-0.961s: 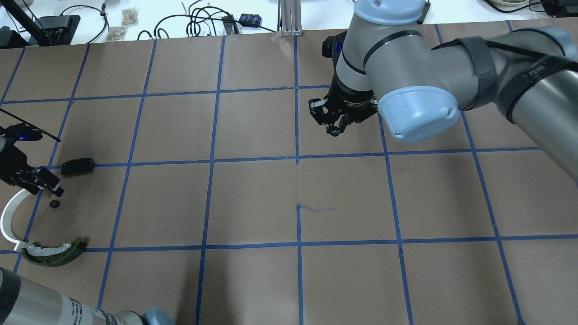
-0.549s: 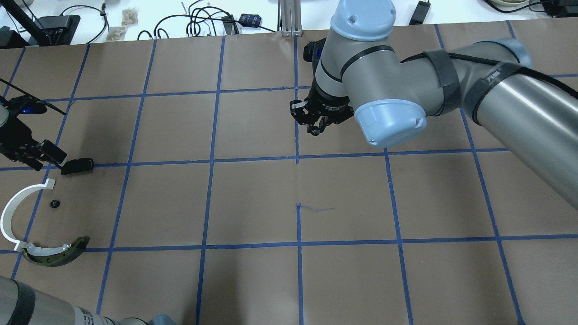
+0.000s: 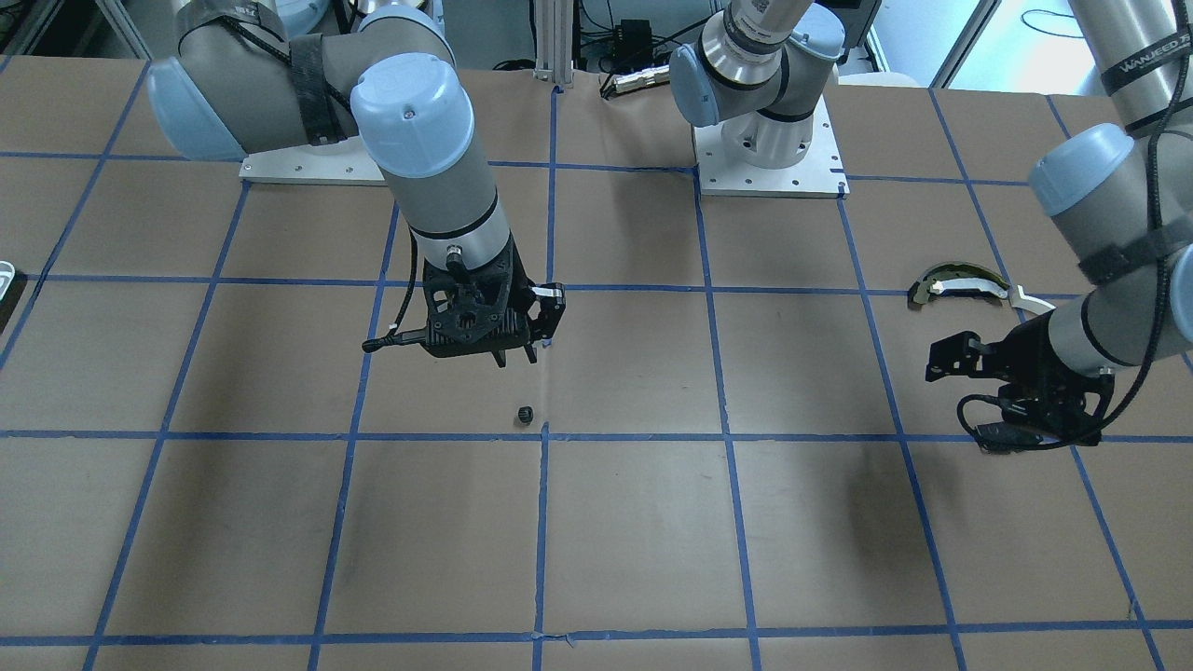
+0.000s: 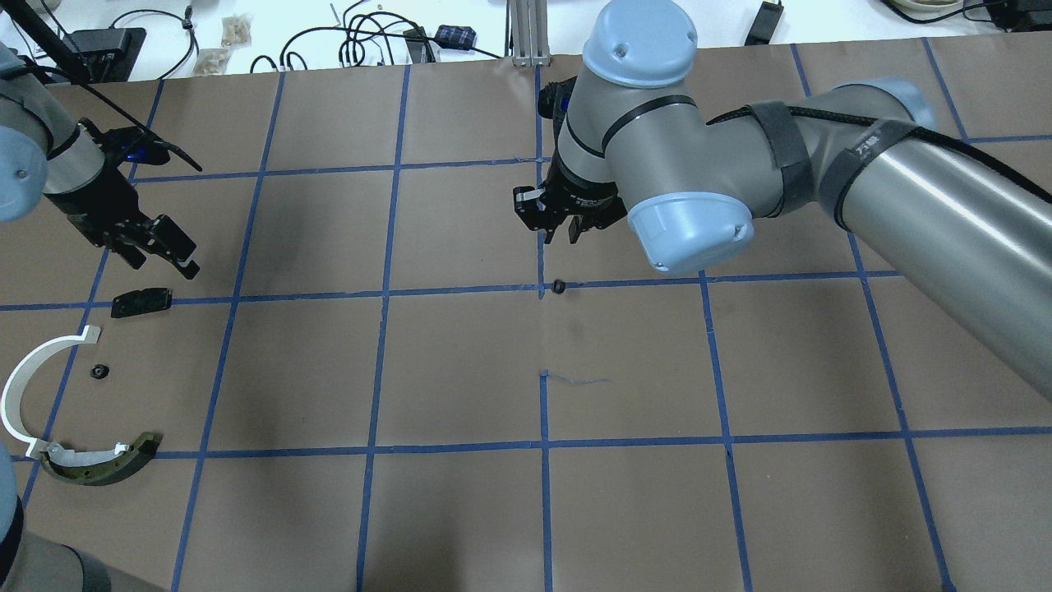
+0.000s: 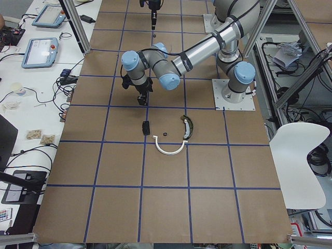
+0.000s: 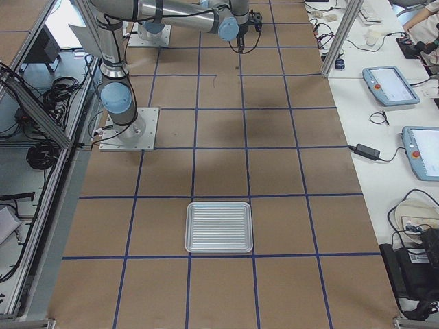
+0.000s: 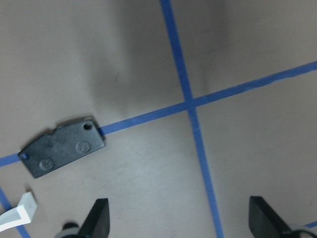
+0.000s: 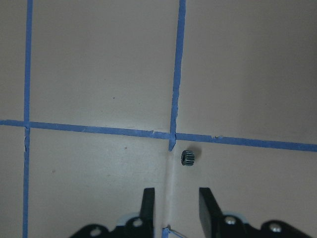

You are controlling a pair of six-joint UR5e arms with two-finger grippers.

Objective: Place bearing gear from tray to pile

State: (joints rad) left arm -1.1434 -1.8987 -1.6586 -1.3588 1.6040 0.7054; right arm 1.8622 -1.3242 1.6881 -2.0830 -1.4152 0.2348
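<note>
A tiny black bearing gear (image 4: 559, 286) lies loose on the brown paper beside a crossing of blue tape lines; it also shows in the front view (image 3: 524, 415) and the right wrist view (image 8: 187, 157). My right gripper (image 4: 561, 234) hangs open and empty just above and behind it. The pile sits far left: a white arc strip (image 4: 16, 386), an olive-and-black curved piece (image 4: 103, 460), a flat black plate (image 4: 141, 302) and a second tiny gear (image 4: 99, 372). My left gripper (image 4: 160, 253) is open and empty, raised just beyond the plate (image 7: 62, 148).
A silver ribbed tray (image 6: 219, 227) lies empty far out on my right side of the table. Blue tape lines grid the brown paper. Cables and small boxes (image 4: 370, 41) lie beyond the far table edge.
My right gripper carried the gear leftward, then opened; the gear now lies on the table below it. My left gripper rose away from the pile toward the far side.
</note>
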